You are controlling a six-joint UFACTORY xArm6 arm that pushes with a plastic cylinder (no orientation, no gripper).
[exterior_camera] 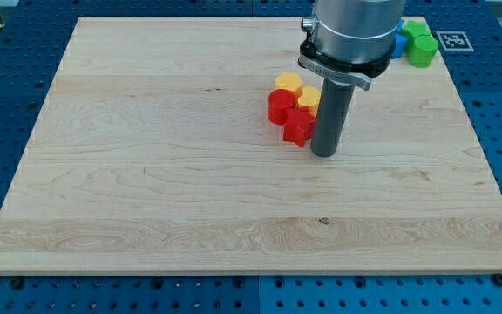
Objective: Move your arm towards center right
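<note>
My tip (323, 154) rests on the wooden board (146, 174), right of the view's centre. Just left of it is a tight cluster of blocks: a red star-shaped block (297, 127) nearly touching the rod, a red round block (279, 106) to its upper left, a yellow hexagonal block (288, 84) above that, and a yellow block (308, 98) partly hidden behind the rod. A green block (422, 45) and a blue block (400, 41) sit at the board's top right corner, the blue one mostly hidden by the arm.
The arm's grey body (356, 30) covers the board's upper right part. A black-and-white marker tag (452, 40) lies off the board at the top right. Blue perforated table (7, 131) surrounds the board.
</note>
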